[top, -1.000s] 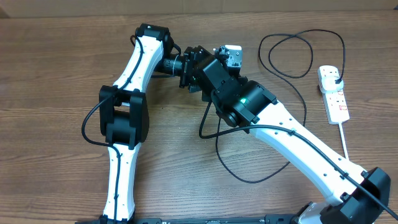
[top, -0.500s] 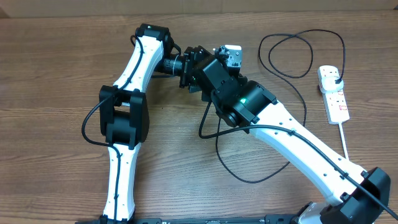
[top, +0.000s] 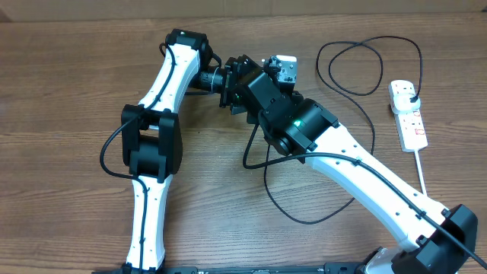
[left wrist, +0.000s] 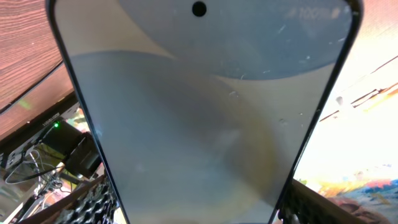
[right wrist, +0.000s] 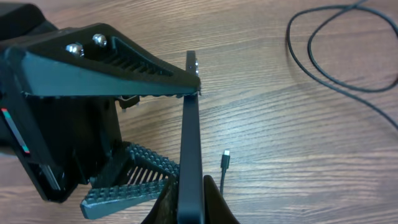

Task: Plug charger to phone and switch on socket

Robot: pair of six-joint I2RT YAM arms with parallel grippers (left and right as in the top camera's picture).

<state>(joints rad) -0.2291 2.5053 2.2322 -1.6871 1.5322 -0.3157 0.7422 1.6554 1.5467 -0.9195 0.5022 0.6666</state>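
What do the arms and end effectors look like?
The left arm and right arm have white links, bulky black joints and thin black cables along them. A green light glows on the right one. End effector fingers are black, ribbed.

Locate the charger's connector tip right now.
In the right wrist view, the connector tip lies on the table, just image-right of the edge-on phone.
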